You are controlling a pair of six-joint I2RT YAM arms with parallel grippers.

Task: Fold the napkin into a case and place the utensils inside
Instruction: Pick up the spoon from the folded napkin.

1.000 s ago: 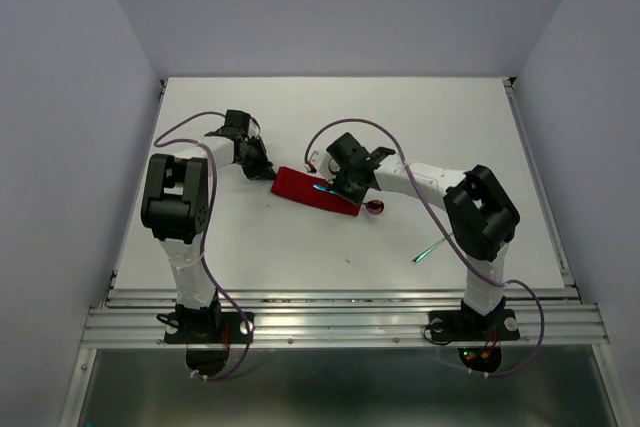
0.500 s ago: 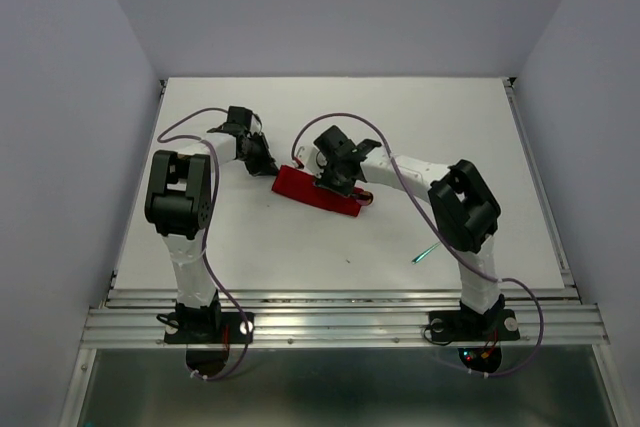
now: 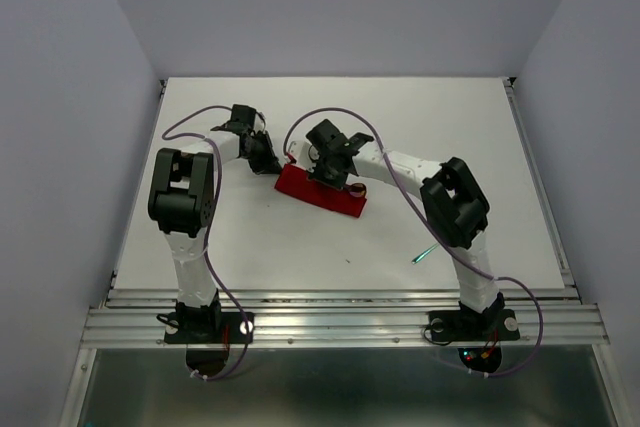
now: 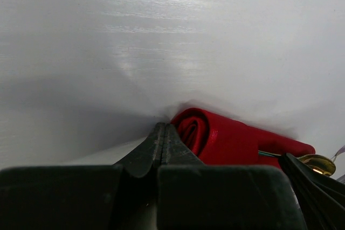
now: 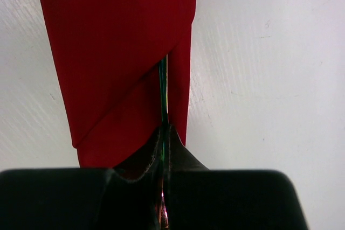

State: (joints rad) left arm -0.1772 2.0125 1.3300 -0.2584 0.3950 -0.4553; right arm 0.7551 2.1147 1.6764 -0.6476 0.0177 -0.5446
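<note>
Napkin (image 3: 320, 190): bright red, plain, no pattern. Surface (image 3: 400, 117): white. Spoon (image 5: 163, 87): handle thin, greenish; bowl gold-toned in the left wrist view. Second utensil (image 3: 427, 252): teal-green. Left tool (image 4: 163, 130) and right tool (image 5: 164, 130): black. Cables (image 3: 330, 115): purple.

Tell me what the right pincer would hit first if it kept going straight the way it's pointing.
The red napkin: the right pincer points into its diagonal fold, where the thin green utensil it grips slips under. Depth under the flap is unclear.
</note>
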